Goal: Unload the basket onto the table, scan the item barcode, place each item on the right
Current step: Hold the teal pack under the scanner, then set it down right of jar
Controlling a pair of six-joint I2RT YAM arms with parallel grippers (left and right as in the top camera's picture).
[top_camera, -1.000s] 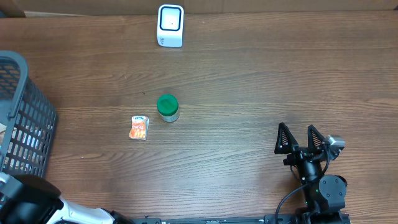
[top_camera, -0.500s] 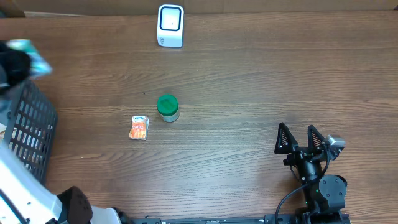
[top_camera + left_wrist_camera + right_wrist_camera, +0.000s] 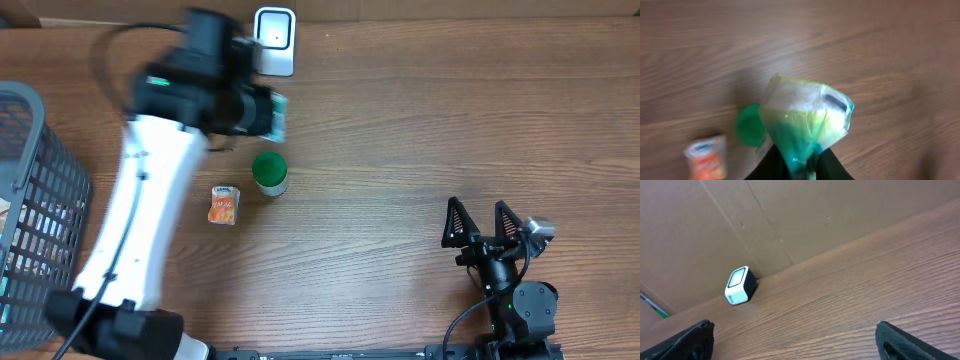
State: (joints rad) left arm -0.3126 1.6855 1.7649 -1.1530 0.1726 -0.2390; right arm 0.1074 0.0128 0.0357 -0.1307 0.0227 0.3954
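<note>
Pouch (image 3: 805,120) held aloft between scanner (image 3: 275,38) and green-lidded jar (image 3: 269,172); orange packet (image 3: 224,204) nearby.

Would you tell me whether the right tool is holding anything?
No, the right tool stands wide open and empty.

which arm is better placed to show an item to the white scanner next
Left. The left gripper is shut on a green and white plastic pouch, close to the white box-shaped scanner; the right gripper is open, empty, far off.
</note>
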